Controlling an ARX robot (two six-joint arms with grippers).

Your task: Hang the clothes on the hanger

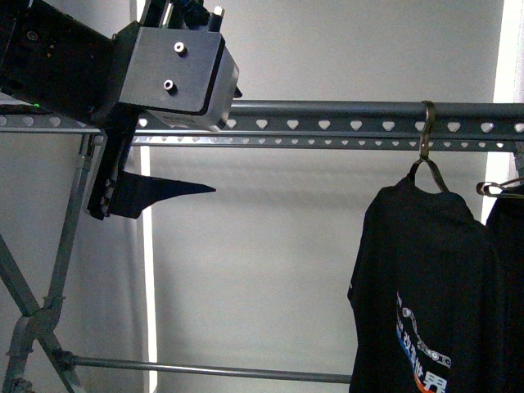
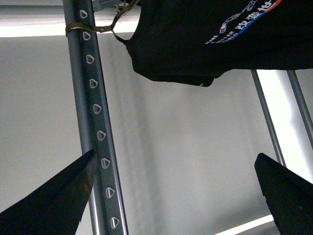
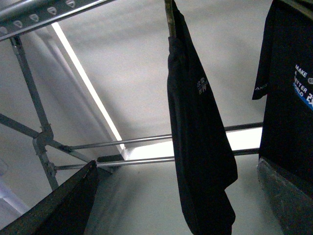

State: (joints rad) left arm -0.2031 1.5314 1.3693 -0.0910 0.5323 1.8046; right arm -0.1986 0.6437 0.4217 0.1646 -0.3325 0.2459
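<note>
Left gripper (image 1: 176, 192) sits high at the left end of the rack, its grey housing level with the punched rail and one dark finger (image 1: 164, 190) pointing to the right just below that rail; in the left wrist view its two fingers stand wide apart with only pale backdrop and the rail between them, holding nothing. Right gripper (image 3: 176, 196) shows only in its own wrist view, where both dark fingers likewise stand far apart and grip nothing. Printed black T-shirt (image 1: 422, 295) hangs from a small brass-coloured hook hanger (image 1: 427, 155) looped over the long rail of the dark-grey clothes rack (image 1: 344, 124), towards the right end, well apart from the left gripper. White lettering and a blue stripe show low on its front. Just beside it at the right edge hangs a second dark garment (image 1: 509, 270) on a brass-coloured wire hanger (image 1: 498, 188)
</note>
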